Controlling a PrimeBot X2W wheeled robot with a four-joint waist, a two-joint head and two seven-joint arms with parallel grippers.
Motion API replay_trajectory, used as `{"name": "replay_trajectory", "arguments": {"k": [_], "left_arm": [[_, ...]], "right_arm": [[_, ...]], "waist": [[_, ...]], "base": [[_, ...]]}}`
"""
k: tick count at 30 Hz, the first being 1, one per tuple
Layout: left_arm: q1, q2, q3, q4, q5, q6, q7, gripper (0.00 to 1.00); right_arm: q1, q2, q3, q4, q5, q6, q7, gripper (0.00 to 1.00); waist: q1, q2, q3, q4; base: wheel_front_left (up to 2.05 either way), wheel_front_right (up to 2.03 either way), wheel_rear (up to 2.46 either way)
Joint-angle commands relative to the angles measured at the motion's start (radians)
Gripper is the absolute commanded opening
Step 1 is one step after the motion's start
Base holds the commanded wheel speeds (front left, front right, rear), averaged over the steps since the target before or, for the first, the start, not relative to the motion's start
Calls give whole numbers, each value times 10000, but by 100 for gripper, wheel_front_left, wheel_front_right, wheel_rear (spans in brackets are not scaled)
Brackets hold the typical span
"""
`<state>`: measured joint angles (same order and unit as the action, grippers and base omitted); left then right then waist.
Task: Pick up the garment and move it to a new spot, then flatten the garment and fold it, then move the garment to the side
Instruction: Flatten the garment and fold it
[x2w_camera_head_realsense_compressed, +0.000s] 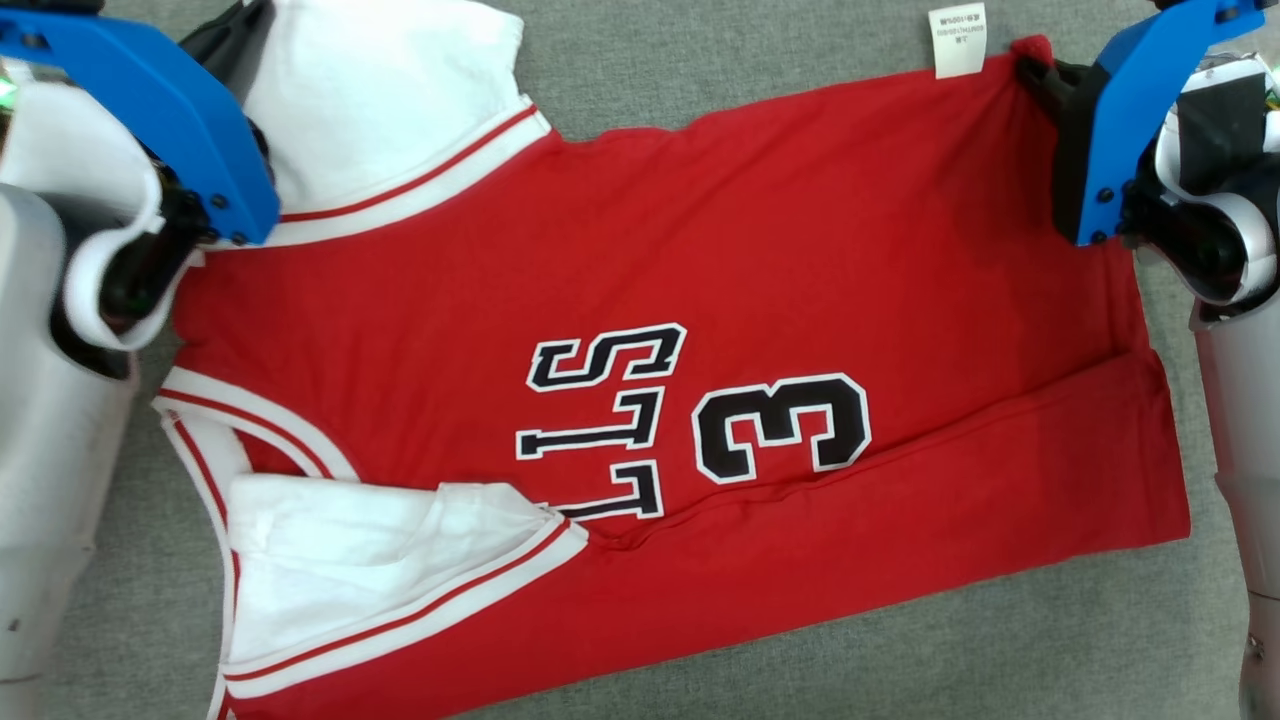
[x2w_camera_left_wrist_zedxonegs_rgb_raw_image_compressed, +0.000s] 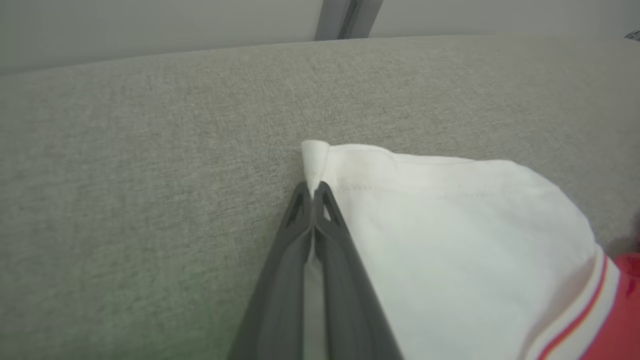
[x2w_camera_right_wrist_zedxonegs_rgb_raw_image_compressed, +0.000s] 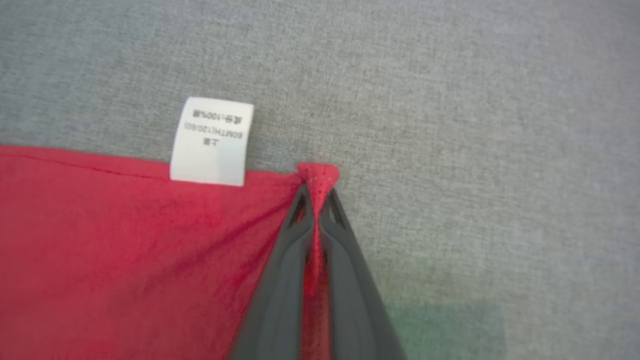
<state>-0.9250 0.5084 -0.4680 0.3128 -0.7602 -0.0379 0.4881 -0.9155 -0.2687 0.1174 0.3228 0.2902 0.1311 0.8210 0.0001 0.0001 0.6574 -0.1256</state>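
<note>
The garment (x2w_camera_head_realsense_compressed: 640, 300) is a red jersey with white sleeves, black lettering and a "3", spread sideways on the grey surface. Its near long edge is folded over. My left gripper (x2w_camera_left_wrist_zedxonegs_rgb_raw_image_compressed: 313, 192) is shut on the corner of the far white sleeve (x2w_camera_left_wrist_zedxonegs_rgb_raw_image_compressed: 450, 225); in the head view that gripper (x2w_camera_head_realsense_compressed: 235, 40) sits at the top left. My right gripper (x2w_camera_right_wrist_zedxonegs_rgb_raw_image_compressed: 316, 197) is shut on the far red hem corner (x2w_camera_right_wrist_zedxonegs_rgb_raw_image_compressed: 318, 175), beside a white care label (x2w_camera_right_wrist_zedxonegs_rgb_raw_image_compressed: 212, 141). In the head view that gripper (x2w_camera_head_realsense_compressed: 1035, 75) is at the top right.
Grey fabric surface (x2w_camera_head_realsense_compressed: 700, 60) lies all around the jersey. Its far edge (x2w_camera_left_wrist_zedxonegs_rgb_raw_image_compressed: 150, 55) meets a pale wall with a dark vertical strip (x2w_camera_left_wrist_zedxonegs_rgb_raw_image_compressed: 347, 17). My pale forearms (x2w_camera_head_realsense_compressed: 40, 450) flank the jersey on both sides.
</note>
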Motion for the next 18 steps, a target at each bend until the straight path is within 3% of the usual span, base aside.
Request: {"name": "replay_trajectory", "arguments": {"k": [1, 5, 18], "left_arm": [[222, -159, 70, 14, 100, -77, -610, 0], [1032, -728, 148, -66, -23, -281, -2199, 0], [4139, -1304, -435, -1192, -68, -783, -5394, 0]], "right_arm": [[289, -92, -23, 212, -45, -5, -172, 0], [771, -175, -187, 296, 75, -2, -710, 0], [2732, -109, -957, 386, -287, -2, -2845, 0]], "waist": [[-1, -1, -191, 155], [-1, -1, -723, 455], [-1, -1, -2601, 1349]], "base": [[0, 0, 0], [0, 0, 0], [0, 0, 0]]}}
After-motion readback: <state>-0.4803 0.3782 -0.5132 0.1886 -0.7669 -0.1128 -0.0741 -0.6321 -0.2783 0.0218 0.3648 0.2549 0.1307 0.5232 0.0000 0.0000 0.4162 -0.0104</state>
